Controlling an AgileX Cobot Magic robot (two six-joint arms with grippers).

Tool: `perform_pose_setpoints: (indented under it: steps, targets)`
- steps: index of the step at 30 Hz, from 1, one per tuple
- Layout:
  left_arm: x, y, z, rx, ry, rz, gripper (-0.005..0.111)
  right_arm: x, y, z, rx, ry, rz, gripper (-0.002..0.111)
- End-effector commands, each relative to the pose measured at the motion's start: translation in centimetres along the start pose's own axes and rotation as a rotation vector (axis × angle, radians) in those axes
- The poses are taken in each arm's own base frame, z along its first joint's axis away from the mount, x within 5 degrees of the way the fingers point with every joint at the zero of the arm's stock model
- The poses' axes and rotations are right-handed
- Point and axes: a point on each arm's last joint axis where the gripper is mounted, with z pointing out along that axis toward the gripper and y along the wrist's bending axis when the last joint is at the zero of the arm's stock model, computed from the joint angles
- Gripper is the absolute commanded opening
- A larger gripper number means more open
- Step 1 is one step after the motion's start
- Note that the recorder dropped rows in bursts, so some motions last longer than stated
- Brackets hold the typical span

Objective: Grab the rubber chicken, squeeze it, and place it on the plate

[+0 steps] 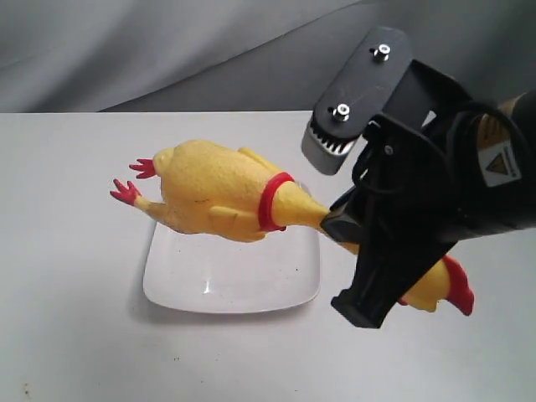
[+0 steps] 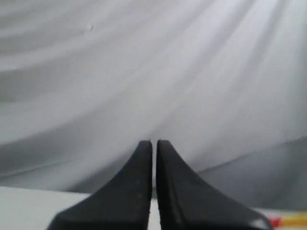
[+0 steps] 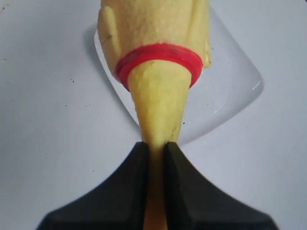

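My right gripper (image 1: 342, 228) is shut on the thin neck of the rubber chicken (image 1: 213, 199) and holds it in the air over the plate (image 1: 230, 280). The chicken's plump yellow body hangs above the plate's far part, red feet pointing left. Its red-combed head sticks out to the right of the gripper. In the right wrist view the neck (image 3: 158, 110) is pinched flat between the black fingers (image 3: 136, 182) just below the red neck ring, with the white plate (image 3: 225, 91) underneath. My left gripper (image 2: 154, 142) is shut on nothing and faces the grey backdrop.
The plate rests on a white table (image 1: 75, 318). A grey cloth backdrop (image 1: 167, 50) hangs behind the table. The right arm's black body (image 1: 435, 184) covers the table's right side.
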Motion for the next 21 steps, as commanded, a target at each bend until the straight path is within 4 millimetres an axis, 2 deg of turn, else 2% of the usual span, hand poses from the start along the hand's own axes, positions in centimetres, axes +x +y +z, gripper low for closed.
perform_pose_setpoints:
  steps: [1,5,7,8,9,10,11,12,13,14,16,18,21]
  targets:
    - [-1.8,-0.2,-0.2,0.076,-0.201,-0.455,0.006,-0.7,-0.2,-0.2,0.020,-0.117,0.002,0.000]
    - [-1.3,-1.3,-0.2,0.198,-0.106,-0.667,0.006,-1.3,-0.3,-0.2,0.032,-0.180,0.002,0.000]
    - [-0.5,-1.6,0.5,0.190,0.012,-0.772,0.007,-1.5,-0.3,0.3,0.031,-0.180,0.002,0.000]
    - [0.3,-1.8,1.2,0.176,0.120,-0.864,0.012,-1.6,-0.3,1.0,0.026,-0.168,0.005,0.000]
    - [0.9,-2.4,2.0,0.206,0.225,-0.945,0.027,-1.6,-0.2,2.2,0.018,-0.145,0.019,0.000]
    - [1.2,-2.8,2.3,0.233,0.272,-0.954,0.038,-1.6,-0.2,2.7,0.014,-0.129,0.022,0.000]
    - [2.1,-3.5,3.0,0.262,0.395,-1.011,0.062,-1.7,-0.1,3.7,0.005,-0.117,0.029,0.000]
    - [2.6,-3.8,3.3,0.267,0.474,-1.032,0.074,-1.7,-0.1,4.1,-0.001,-0.115,0.037,0.000]
    - [2.9,-4.7,4.4,0.326,0.621,-1.028,0.091,-1.9,-0.1,4.5,-0.001,-0.122,0.038,0.000]
    - [2.9,-5.1,5.1,0.351,0.687,-1.019,0.094,-1.9,-0.1,4.7,0.000,-0.125,0.038,0.000]
    - [3.0,-6.7,7.7,0.536,0.901,-1.070,0.095,-2.1,-0.1,4.7,0.003,-0.145,0.038,0.000]
    - [3.6,-7.3,9.8,0.632,0.967,-1.128,0.095,-2.1,0.0,4.7,0.002,-0.143,0.035,0.000]
    - [5.5,-7.3,11.9,0.651,1.018,-1.148,0.095,-2.1,0.0,4.7,0.002,-0.143,0.035,0.000]
